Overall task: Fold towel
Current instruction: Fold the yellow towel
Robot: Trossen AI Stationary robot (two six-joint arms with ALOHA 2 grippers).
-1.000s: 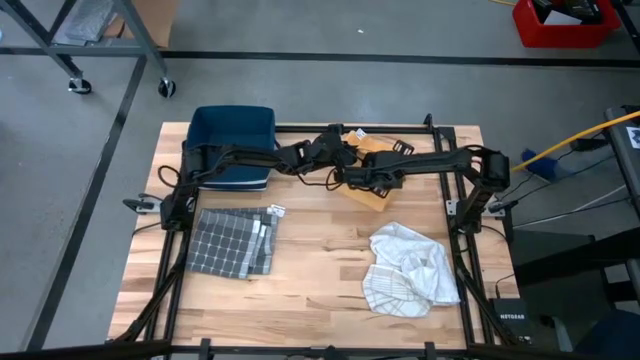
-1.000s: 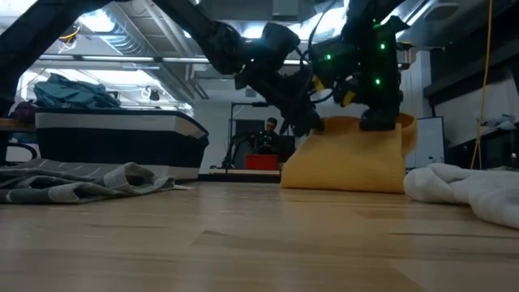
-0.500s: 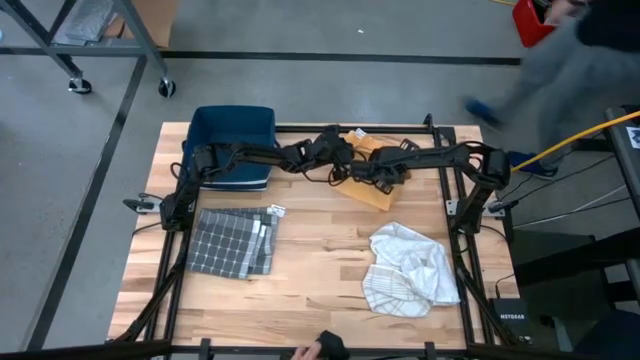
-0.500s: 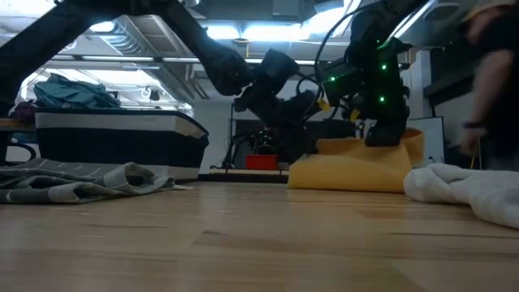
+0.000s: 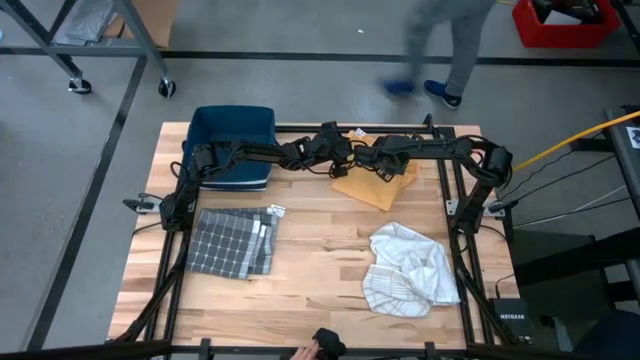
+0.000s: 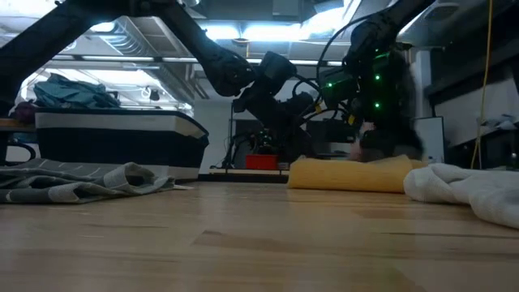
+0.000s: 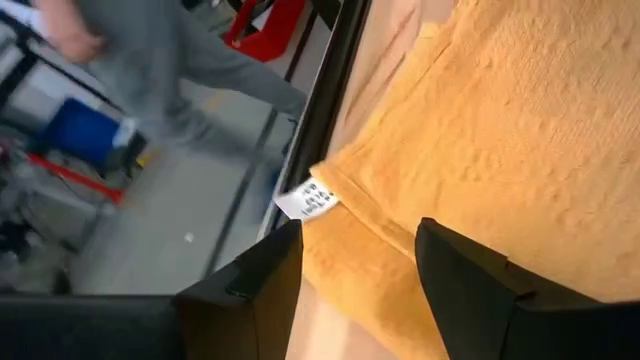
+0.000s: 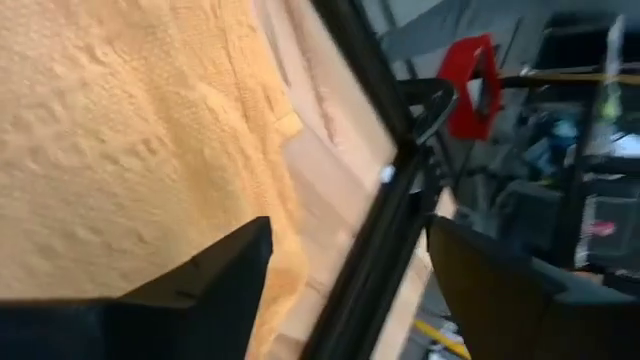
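A yellow towel (image 5: 378,183) lies flat and folded on the table near the far edge, right of the middle; in the low view it is a low pad (image 6: 349,173). A white label (image 7: 311,199) sticks out of the edge that faces the far rail. My left gripper (image 5: 343,157) hovers open over the towel's left far part, its fingers (image 7: 258,290) on either side of that edge. My right gripper (image 5: 387,163) hovers open just above the towel's far side, with towel and rail showing between its fingers (image 8: 215,275).
A dark blue bin (image 5: 232,146) stands at the far left. A folded grey checked towel (image 5: 232,241) lies at the near left, and a crumpled white towel (image 5: 410,266) at the near right. A person (image 5: 447,40) walks past beyond the far edge.
Both grippers have opened and let go of the yellow towel. It stood raised under them and has dropped flat onto the table. My left gripper has sunk a little. My right gripper has moved toward the far right.
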